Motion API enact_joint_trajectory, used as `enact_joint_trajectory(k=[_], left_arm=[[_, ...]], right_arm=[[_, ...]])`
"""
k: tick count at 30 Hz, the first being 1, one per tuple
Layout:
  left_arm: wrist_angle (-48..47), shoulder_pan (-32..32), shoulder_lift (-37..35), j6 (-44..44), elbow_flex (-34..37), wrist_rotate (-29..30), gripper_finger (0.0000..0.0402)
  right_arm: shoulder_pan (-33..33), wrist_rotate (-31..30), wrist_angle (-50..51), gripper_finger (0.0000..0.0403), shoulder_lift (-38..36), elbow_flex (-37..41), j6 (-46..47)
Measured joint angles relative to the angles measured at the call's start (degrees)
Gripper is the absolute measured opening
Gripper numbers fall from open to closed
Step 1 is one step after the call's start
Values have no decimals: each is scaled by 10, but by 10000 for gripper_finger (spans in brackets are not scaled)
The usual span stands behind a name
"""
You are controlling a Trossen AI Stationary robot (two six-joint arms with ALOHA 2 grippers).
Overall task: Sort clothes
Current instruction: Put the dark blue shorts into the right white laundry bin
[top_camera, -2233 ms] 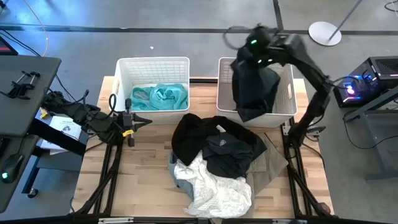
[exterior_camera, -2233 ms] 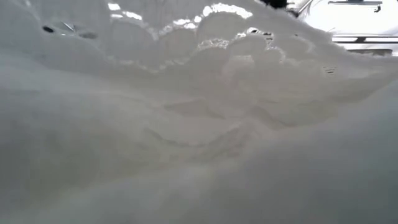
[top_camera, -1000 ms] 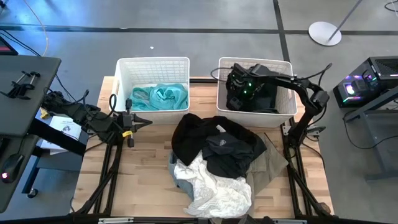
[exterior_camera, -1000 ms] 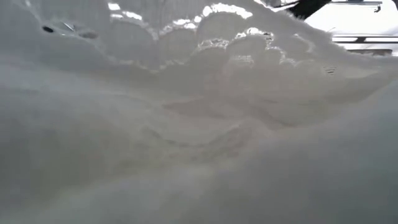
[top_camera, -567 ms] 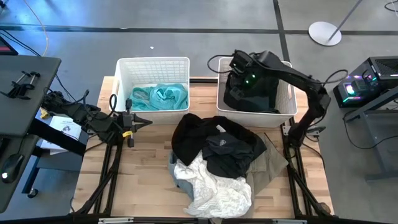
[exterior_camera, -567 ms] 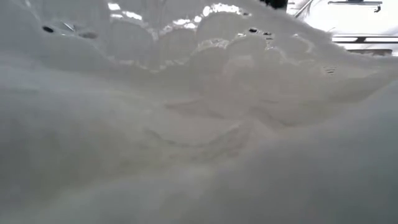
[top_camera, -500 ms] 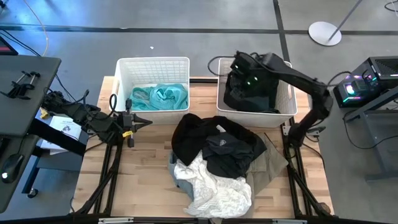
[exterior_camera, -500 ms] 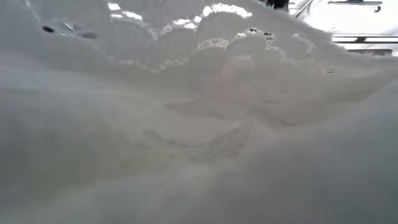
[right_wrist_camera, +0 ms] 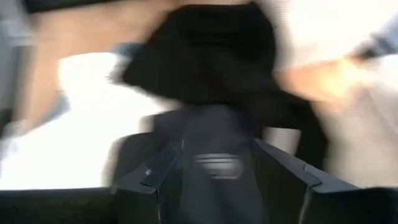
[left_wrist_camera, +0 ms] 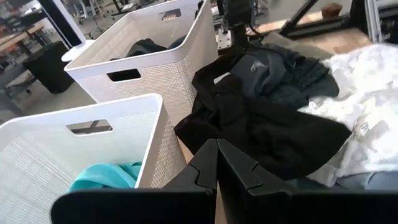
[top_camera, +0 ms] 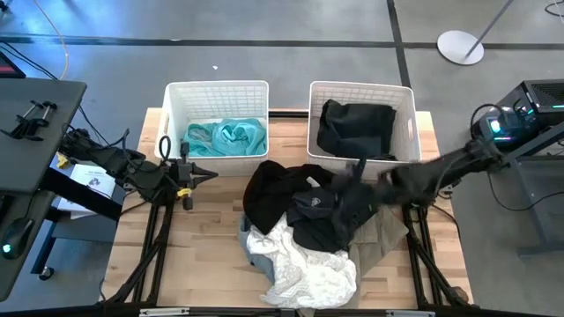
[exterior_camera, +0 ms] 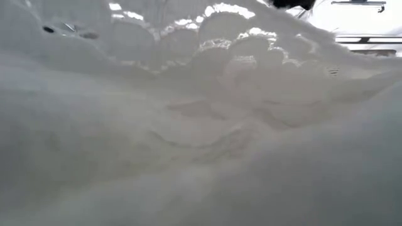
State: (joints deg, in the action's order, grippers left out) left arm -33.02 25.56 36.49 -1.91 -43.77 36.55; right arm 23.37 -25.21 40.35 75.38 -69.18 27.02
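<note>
1. We see two white baskets at the table's far edge. The left basket (top_camera: 217, 92) holds one teal garment (top_camera: 227, 137); the same basket (left_wrist_camera: 93, 134) and teal cloth (left_wrist_camera: 102, 176) show in the left wrist view.
2. The right basket (top_camera: 362, 91) holds one black garment (top_camera: 356, 129), bunched against its floor. In the left wrist view only a dark edge of it (left_wrist_camera: 146, 46) shows above that basket's rim (left_wrist_camera: 146, 59).
3. The rest of the clothes lie in one pile on the wooden table (top_camera: 207, 238), in front of the baskets. We count two black pieces there: a black top (top_camera: 278, 194) and a dark jacket (top_camera: 319, 213) partly over it.
4. One white garment (top_camera: 304, 269) lies at the pile's near side and fills the low view (exterior_camera: 201, 125). A strip of light blue denim (top_camera: 245, 231) shows at the pile's left edge, and a beige piece (top_camera: 385, 233) shows at its right, under the jacket.
5. The left gripper (top_camera: 196, 171) rests at the table's left edge, just in front of the left basket. In the left wrist view its fingers (left_wrist_camera: 199, 163) lie closed together, holding nothing.
6. The right gripper (top_camera: 352, 189) is over the pile's right side, above the jacket, blurred by motion. In the right wrist view its fingers (right_wrist_camera: 152, 168) stand partly open, with the jacket (right_wrist_camera: 211, 68) ahead of them and nothing between them.
</note>
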Motion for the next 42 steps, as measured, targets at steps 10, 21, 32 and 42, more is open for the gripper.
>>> enact_joint_trajectory(k=[10,21,32,42], left_arm=[[43,0,31,-68,0,1,0],[43,0,54,-82,0,1,0],[38,0,62,-72,0,-3,0],[40,0,62,-67,0,-3,0]], right_arm=[[91,14,-294,174,52,163,-92],[24,-40,-274,219,83,121,-132],[-54,34,-137,221,83,162,-78],[-53,149,-184,17,86,176,-50]])
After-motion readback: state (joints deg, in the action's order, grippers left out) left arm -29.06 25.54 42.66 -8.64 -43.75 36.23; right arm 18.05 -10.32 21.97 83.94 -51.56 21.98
